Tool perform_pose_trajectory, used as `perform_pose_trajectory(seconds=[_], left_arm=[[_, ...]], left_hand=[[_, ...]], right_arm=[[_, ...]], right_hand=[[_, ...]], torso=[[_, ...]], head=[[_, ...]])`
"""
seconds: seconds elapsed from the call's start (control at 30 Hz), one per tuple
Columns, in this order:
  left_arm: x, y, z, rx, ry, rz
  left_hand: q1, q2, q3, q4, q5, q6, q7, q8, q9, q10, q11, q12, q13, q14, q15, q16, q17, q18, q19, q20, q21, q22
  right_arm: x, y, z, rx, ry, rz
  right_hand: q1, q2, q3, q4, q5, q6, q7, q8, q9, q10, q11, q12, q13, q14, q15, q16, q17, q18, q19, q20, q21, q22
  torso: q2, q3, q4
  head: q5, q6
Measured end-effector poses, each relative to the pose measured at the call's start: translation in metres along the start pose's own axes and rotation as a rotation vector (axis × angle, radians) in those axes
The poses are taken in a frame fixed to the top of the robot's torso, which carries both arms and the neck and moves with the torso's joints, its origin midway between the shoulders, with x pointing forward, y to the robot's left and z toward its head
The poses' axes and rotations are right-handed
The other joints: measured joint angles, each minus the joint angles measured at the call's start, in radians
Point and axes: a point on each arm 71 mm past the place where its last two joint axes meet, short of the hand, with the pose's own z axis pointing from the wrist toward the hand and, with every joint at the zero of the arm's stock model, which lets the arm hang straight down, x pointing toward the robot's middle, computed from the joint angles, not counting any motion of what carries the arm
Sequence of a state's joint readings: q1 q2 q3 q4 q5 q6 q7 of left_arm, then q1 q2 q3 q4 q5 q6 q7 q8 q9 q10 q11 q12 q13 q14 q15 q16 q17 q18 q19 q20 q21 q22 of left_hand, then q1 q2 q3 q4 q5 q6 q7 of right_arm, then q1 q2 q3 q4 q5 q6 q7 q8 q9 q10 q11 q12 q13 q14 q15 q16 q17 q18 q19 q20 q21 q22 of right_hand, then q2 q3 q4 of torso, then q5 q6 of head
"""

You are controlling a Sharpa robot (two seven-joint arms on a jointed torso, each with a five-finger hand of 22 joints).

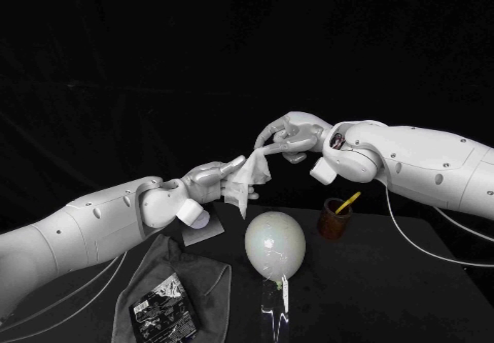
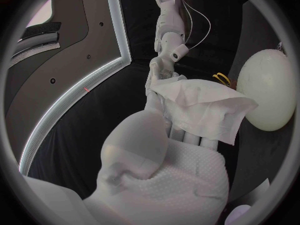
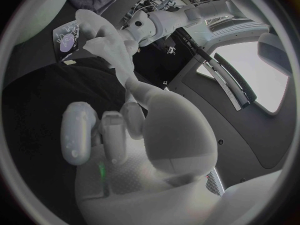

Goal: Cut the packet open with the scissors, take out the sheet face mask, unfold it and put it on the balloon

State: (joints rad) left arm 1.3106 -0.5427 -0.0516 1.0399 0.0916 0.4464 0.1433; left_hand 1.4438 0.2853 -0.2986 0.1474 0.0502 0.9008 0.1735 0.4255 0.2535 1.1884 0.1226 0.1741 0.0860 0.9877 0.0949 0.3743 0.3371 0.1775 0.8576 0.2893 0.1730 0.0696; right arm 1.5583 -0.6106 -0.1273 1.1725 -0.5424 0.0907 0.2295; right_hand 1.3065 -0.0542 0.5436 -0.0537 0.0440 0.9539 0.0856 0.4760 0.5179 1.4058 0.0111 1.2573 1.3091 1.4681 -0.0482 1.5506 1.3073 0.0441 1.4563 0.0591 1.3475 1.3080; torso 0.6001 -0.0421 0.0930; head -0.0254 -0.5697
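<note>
Well, from where one stands, the black surface (image 1: 412, 286) carries a crumpled grey cloth (image 1: 195, 275) on the robot's left. Just beside the cloth is the pale balloon (image 1: 275, 245), egg-shaped, its long axis running toward the robot with the knot at the near end. Whether it stands up or lies flat I can't quite tell from above. The packet (image 1: 163, 309) lies on the cloth, well apart from both hands. Up in the air, behind the balloon and a touch to the robot's left of it, hangs the sheet mask (image 1: 247, 179), creased and not yet fully unfolded, held between the two hands. The left robot hand (image 1: 214, 180) has its fingers still open, with the mask's lower part lying across them. The right robot hand (image 1: 293, 136), higher and further back, pinches the upper corner between thumb and a finger. The left looks the nearer to the balloon, so I'd judge the sheet must be drawn wider, then brought down toward the robot onto it. The scissors (image 1: 348, 201) sit in a brown cup (image 1: 333, 220) near the balloon's right side.
</note>
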Motion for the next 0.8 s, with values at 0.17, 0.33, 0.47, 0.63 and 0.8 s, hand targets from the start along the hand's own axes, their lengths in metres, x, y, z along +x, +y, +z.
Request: perform_pose_trajectory(seconds=[0.17, 0.33, 0.47, 0.63, 0.8], left_arm=[[-0.001, 0.0, 0.0, 0.002, -0.005, 0.003], [-0.001, -0.001, -0.001, 0.007, -0.011, 0.008], [-0.001, -0.001, -0.001, 0.01, -0.017, 0.014], [-0.001, -0.001, 0.0, 0.013, -0.021, 0.021], [0.0, -0.001, -0.001, 0.016, -0.025, 0.025]], left_hand=[[0.188, -0.023, 0.1, -0.113, -0.001, -0.003, -0.002, -0.006, -0.004, -0.007, -0.007, -0.023, -0.009, -0.007, -0.007, 0.0, 0.005, 0.0, 0.006, -0.006, 0.0, 0.003], [0.232, -0.042, 0.16, -0.145, -0.005, 0.001, 0.002, -0.014, -0.004, 0.009, -0.01, -0.033, -0.015, -0.007, -0.006, 0.0, 0.004, 0.0, 0.02, -0.016, 0.008, 0.008], [0.235, -0.041, 0.168, -0.148, -0.007, 0.005, -0.002, -0.011, -0.004, 0.017, -0.012, -0.033, -0.016, 0.003, -0.009, 0.0, 0.003, -0.001, 0.025, -0.017, 0.012, 0.01], [0.235, -0.041, 0.177, -0.145, -0.009, 0.005, -0.002, -0.008, -0.003, 0.024, -0.012, -0.036, -0.017, 0.008, -0.007, 0.0, 0.003, -0.001, 0.029, -0.021, 0.015, 0.012], [0.235, -0.041, 0.177, -0.145, -0.005, 0.005, -0.002, -0.008, -0.003, 0.024, -0.012, -0.04, -0.018, 0.008, -0.007, -0.004, 0.002, -0.001, 0.036, -0.021, 0.019, 0.014]], right_arm=[[0.0, -0.003, 0.0, 0.018, 0.022, 0.003], [-0.001, -0.006, 0.0, 0.03, 0.019, 0.008], [-0.002, -0.009, 0.001, 0.041, 0.008, 0.015], [-0.003, -0.014, 0.002, 0.06, -0.016, 0.02], [-0.005, -0.025, 0.001, 0.104, -0.051, 0.02]], right_hand=[[0.0, 0.0, -0.003, -0.003, 0.0, -0.001, 0.001, 0.0, 0.0, -0.025, 0.002, -0.032, -0.002, 0.0, 0.0, -0.003, 0.0, 0.0, -0.004, -0.003, -0.014, 0.0], [0.007, -0.006, -0.008, -0.014, 0.0, -0.024, 0.022, 0.0, -0.005, -0.111, 0.015, -0.158, -0.086, -0.002, 0.006, -0.016, 0.0, 0.001, -0.036, 0.007, -0.062, 0.0], [0.007, -0.006, -0.018, -0.012, 0.0, -0.065, 0.043, -0.031, -0.027, -0.191, 0.036, -0.248, -0.144, -0.002, 0.023, -0.03, 0.001, 0.017, -0.063, 0.02, -0.109, 0.0], [0.001, -0.026, -0.023, -0.008, 0.005, -0.127, 0.073, -0.072, -0.051, -0.374, 0.067, -0.474, -0.3, -0.013, 0.053, -0.103, 0.0, 0.042, -0.159, 0.037, -0.265, 0.0], [-0.012, -0.056, -0.024, 0.014, 0.005, -0.205, 0.106, -0.127, -0.084, -0.475, 0.098, -0.629, -0.436, -0.204, 0.086, -0.291, -0.258, 0.1, -0.387, 0.068, -0.631, -0.011]], torso=[[0.0, 0.0, -0.0001], [0.0, 0.0, -0.0002], [0.0, 0.0, -0.0002], [0.0, 0.0, -0.0004], [0.0, 0.0, -0.0005]], head=[[0.0, -0.003], [0.0, -0.003], [-0.001, -0.001], [-0.002, 0.0], [-0.003, 0.001]])
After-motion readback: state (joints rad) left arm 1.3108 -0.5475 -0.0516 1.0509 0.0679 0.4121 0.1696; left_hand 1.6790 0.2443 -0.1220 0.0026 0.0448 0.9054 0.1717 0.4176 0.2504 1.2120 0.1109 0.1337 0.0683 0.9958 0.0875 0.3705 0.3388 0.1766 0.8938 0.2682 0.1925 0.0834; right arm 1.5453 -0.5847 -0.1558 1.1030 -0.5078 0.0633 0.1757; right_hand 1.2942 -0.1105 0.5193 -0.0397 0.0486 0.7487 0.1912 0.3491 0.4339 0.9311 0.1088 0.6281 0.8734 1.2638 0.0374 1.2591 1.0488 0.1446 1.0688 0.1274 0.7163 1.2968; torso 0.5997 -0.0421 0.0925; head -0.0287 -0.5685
